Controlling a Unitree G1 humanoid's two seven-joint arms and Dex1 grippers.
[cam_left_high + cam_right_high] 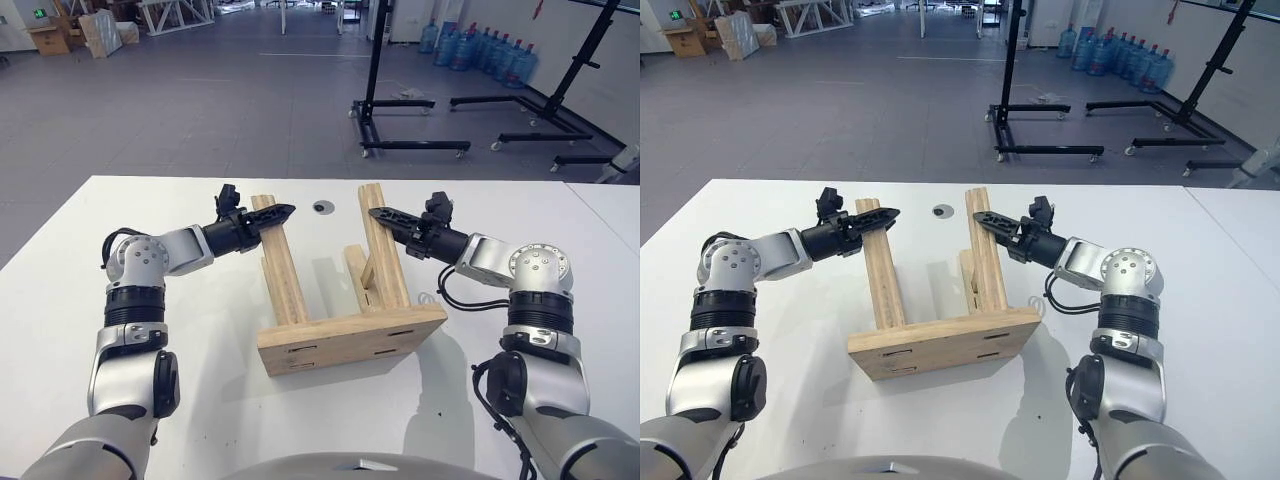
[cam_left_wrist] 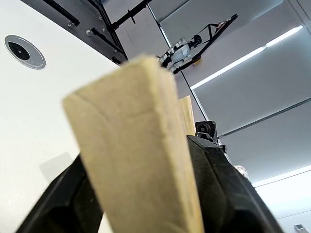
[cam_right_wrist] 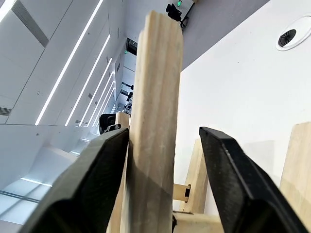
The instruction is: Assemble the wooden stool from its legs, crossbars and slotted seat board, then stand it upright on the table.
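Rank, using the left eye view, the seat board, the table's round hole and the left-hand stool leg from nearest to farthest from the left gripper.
1. The left-hand leg, held in the left gripper.
2. The round hole, just to its right.
3. The seat board, at the leg's other end, toward the robot.

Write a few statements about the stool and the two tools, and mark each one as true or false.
1. The stool stands upright on its legs. False: it lies on its side on the table.
2. The left tool clamps the left leg near its free end. True.
3. The right tool is shut tight on the right leg. False: one finger stands apart from the leg.
4. The seat board shows slots. True.
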